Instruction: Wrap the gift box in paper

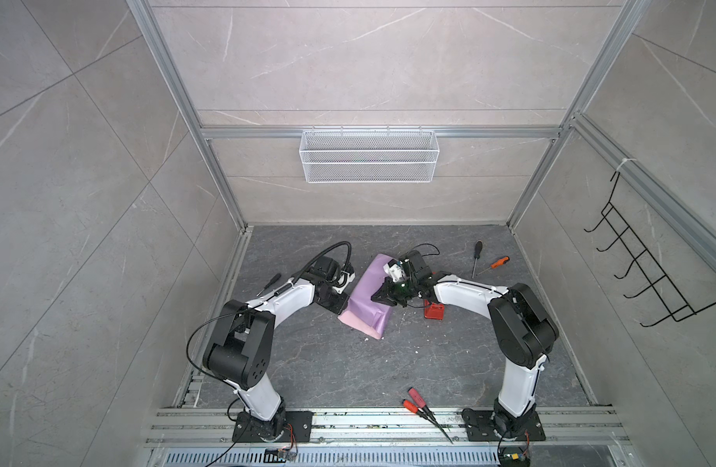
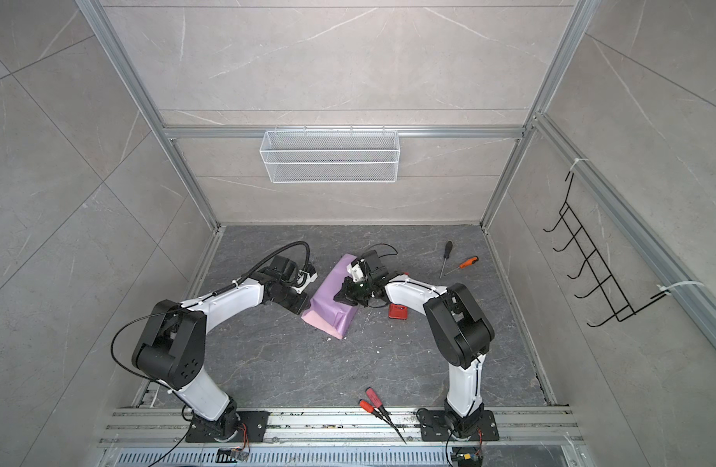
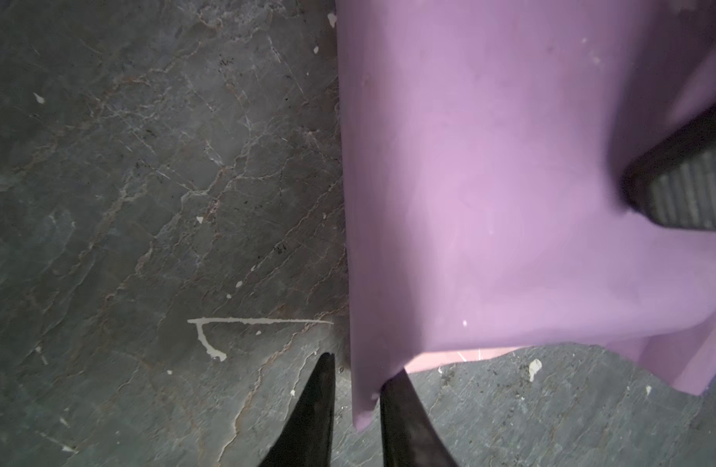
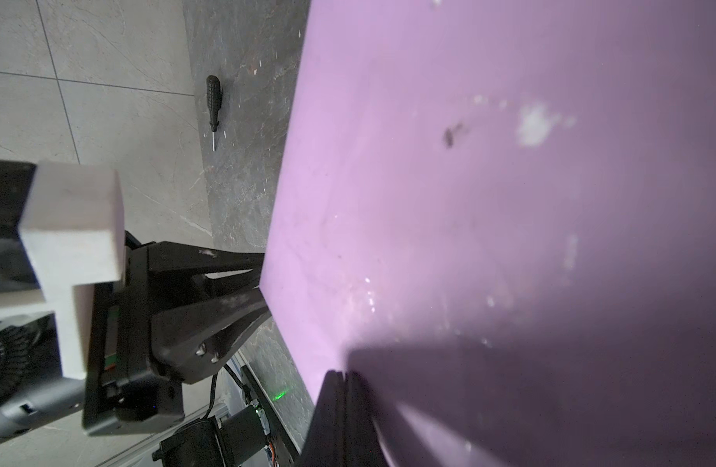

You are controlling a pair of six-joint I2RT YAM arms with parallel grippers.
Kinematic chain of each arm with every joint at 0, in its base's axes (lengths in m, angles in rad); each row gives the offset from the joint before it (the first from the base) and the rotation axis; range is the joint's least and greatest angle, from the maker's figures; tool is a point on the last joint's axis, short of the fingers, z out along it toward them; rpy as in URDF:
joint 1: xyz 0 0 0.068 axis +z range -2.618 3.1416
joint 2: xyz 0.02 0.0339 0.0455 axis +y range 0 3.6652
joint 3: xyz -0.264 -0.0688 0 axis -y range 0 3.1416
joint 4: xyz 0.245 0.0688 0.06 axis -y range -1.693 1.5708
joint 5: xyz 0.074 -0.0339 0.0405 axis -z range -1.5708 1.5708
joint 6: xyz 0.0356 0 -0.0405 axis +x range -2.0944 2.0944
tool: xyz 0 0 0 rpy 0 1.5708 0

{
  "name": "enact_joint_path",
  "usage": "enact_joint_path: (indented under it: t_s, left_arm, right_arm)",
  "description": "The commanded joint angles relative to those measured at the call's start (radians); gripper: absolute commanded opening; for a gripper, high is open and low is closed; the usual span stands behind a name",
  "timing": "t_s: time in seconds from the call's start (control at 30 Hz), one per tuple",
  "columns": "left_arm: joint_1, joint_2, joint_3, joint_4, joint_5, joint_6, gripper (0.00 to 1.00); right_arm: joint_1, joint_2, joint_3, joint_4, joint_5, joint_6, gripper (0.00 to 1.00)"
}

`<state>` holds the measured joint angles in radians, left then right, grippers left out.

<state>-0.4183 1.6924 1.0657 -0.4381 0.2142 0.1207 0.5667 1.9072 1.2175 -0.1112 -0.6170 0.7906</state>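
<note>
- Your paper (image 1: 364,283) lies humped at the middle of the tabletop (image 1: 328,364) in both top views. Its lilac side is up, and a strip of the pink side shows along its lower edge.
- You cannot see the gift box; whatever raises the sheet is fully covered.
- Your left claw (image 1: 342,308) sits at the paper's left edge, towards the lower left of the hump.
- In the left wrist view, at the bottom centre of the frame, the left claw's fingers (image 3: 316,412) stand a little apart. The paper's corner hangs between them: one finger touches the sheet, and a dark gap shows beside the other.
- Your right claw (image 1: 378,297) reaches in from the right and rests on top of the hump, near its centre.
- In the right wrist view, at the bottom centre of the frame, the right claw (image 4: 342,380) has its jaws together. Nothing is between them, and the tip is down on the lilac surface.
- The same view shows the left claw (image 4: 263,279) meeting the paper's edge at middle left.
- A red tape dispenser (image 1: 434,312) stands just right of the paper, below the right arm's wrist.
</note>
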Motion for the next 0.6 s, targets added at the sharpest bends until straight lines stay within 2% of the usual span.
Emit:
enact_joint_path:
  t_s: [0.0, 0.13, 0.37, 0.57]
  left_arm:
    - [-0.019, 0.025, 0.008, 0.057, 0.032, -0.09, 0.23]
    - [-0.048, 0.056, 0.01, 0.093, -0.012, -0.098, 0.23]
    - [-0.08, 0.114, 0.064, 0.076, -0.079, -0.087, 0.23]
    - [-0.097, 0.126, 0.054, 0.078, -0.08, -0.104, 0.19]
  right_arm:
    - [0.032, 0.05, -0.043, -0.086, 0.013, 0.015, 0.0]
    - [0.031, 0.062, -0.018, -0.133, 0.027, -0.023, 0.0]
    - [0.033, 0.058, -0.033, -0.119, 0.029, -0.016, 0.0]
    - [0.034, 0.05, -0.047, -0.095, 0.026, 0.0, 0.0]
